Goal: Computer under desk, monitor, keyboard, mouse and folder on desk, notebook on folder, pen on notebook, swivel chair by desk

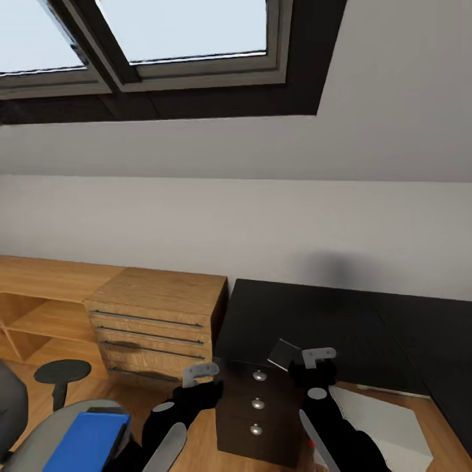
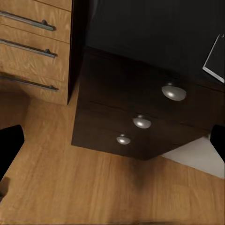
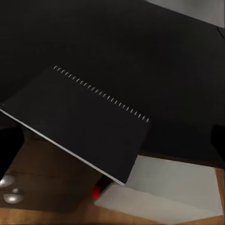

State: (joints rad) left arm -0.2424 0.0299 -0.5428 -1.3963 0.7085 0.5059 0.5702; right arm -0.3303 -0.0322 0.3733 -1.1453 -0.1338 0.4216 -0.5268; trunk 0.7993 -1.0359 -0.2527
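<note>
While the head view looks down over both arms, the right gripper (image 1: 313,364) is open and empty above a dark notebook, the book lying on the black desk and jutting over its front edge above the drawers with three round knobs. The left gripper (image 1: 208,375) hangs just beside those drawers on their other side; whether its fingers are parted or closed I cannot tell. Below and outward of the left arm lies the blue folder (image 1: 92,440) on the grey seat of the swivel chair (image 1: 49,436). Beyond the left gripper stands a wooden drawer unit (image 1: 154,321); beyond the right one spreads the black desk (image 1: 341,328).

In the left wrist view, the desk's drawers and their knobs lie ahead of the gripper, with wooden floor (image 2: 93,187) beneath and nothing between the fingers.

In the right wrist view, the spiral-bound notebook (image 3: 79,122) fills the space ahead of the fingers, untouched by them, on the desk above a white box (image 3: 168,187) on the floor.

Judging by this, the notebook is not yet grasped. The desk is visible, so the next move does not call for turning the base toward it; since the notebook belongs on top, the folder likely needs moving first.
</note>
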